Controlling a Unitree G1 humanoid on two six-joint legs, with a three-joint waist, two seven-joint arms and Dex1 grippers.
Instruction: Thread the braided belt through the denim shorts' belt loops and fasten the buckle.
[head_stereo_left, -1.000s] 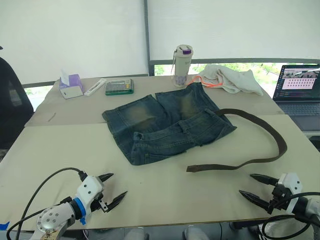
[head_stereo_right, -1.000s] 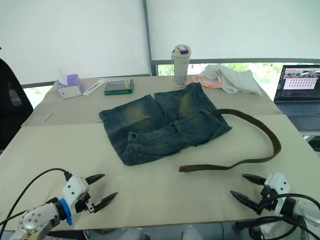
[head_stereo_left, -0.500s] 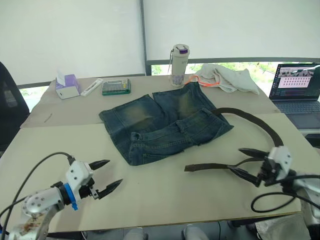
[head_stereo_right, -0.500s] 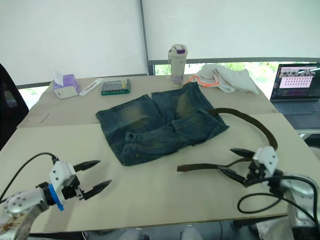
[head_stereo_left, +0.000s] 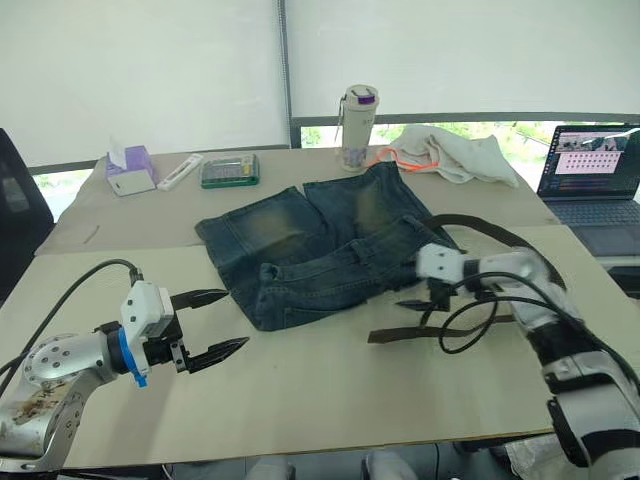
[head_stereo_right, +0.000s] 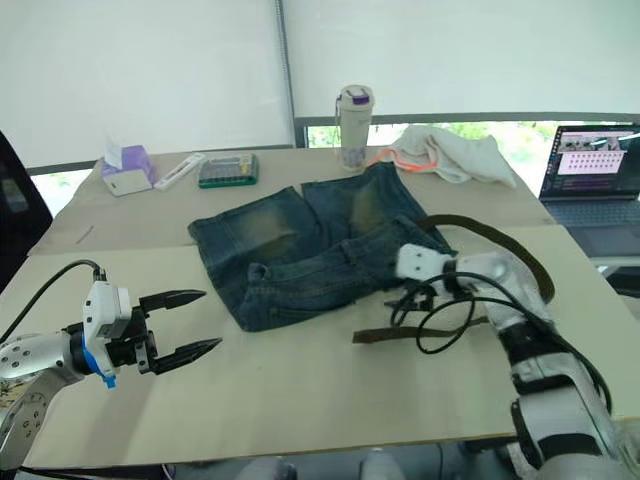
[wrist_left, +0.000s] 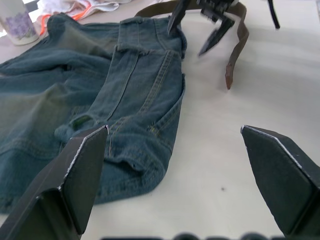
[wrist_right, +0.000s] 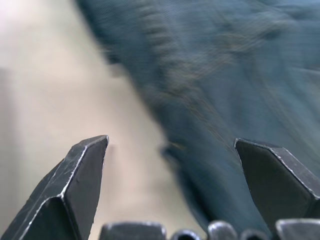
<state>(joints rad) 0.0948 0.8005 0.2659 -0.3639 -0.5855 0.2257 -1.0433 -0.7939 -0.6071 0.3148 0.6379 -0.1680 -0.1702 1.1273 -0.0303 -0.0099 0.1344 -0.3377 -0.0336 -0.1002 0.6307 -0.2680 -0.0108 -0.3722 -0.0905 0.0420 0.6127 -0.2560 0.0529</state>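
Denim shorts (wrist_right: 220, 100) between right gripper (wrist_right: 170, 150) fingers

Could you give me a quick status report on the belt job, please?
Left gripper open, empty. Right gripper open over the denim shorts edge. Braided belt unthreaded on table. Nothing in the way.

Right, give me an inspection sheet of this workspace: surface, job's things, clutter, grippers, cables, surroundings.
Surface: beige table, bare at the near edge.
Job's things: denim shorts lie flat mid-table; braided belt curves on the table at their right, not threaded; buckle not made out.
Clutter: bottle, cream cloth, tissue box, green case, all at the far edge.
Grippers: left gripper open, empty, over bare table; right gripper open, empty, at the shorts' edge near the belt.
Cables: black cables loop from the right arm over the belt's end.
Surroundings: laptop at right, white blinds behind.
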